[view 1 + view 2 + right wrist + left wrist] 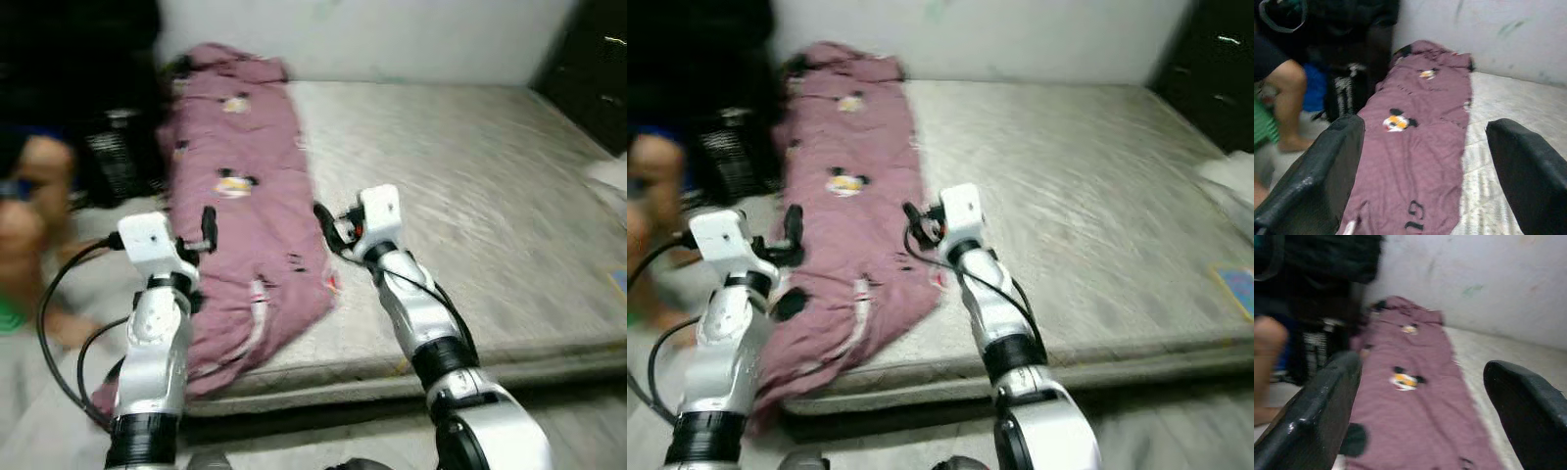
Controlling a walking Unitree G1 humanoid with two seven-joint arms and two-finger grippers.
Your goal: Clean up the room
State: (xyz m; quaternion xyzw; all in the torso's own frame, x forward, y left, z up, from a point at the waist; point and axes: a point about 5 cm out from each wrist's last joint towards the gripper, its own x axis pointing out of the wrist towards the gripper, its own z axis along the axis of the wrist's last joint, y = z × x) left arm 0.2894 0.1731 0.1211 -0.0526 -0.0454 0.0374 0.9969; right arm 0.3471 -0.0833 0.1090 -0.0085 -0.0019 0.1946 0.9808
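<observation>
Mattress (470, 196): pale grey, quilted surface, laid low on the floor; occupies the centre and right of the head views, its near edge running across the lower part of the frame; white wall (392, 39) behind it along the top.

Blanket (240, 196): mauve-pink cloth with small cartoon prints; spread as a long strip down the left side of the mattress, from the upper left near the wall to the lower left, where its end droops over the mattress's near edge; one print of orange and black sits at mid-length (1405, 380); dark lettering shows near the lower end in the right wrist view.

Left gripper (208, 230): raised at left centre of the head view, over the left border of the blanket; its two black fingers (1317, 416) stand wide apart with nothing between them; no contact with the cloth can be made out.

Right gripper (328, 227): held at the centre of the frame, above the blanket's right edge where it meets the bare mattress; fingers (1317, 181) likewise spread wide and empty; the blanket lies in view between them, further off.

Person (29, 225): blurred, at the far left edge beside the mattress; a bare leg and foot (1290, 103) and a patch of green show.

Dark furniture (588, 69): upper right corner; details cannot be told.

Dark bag or bundle (118, 147): upper left, beside the blanket's head end.
</observation>
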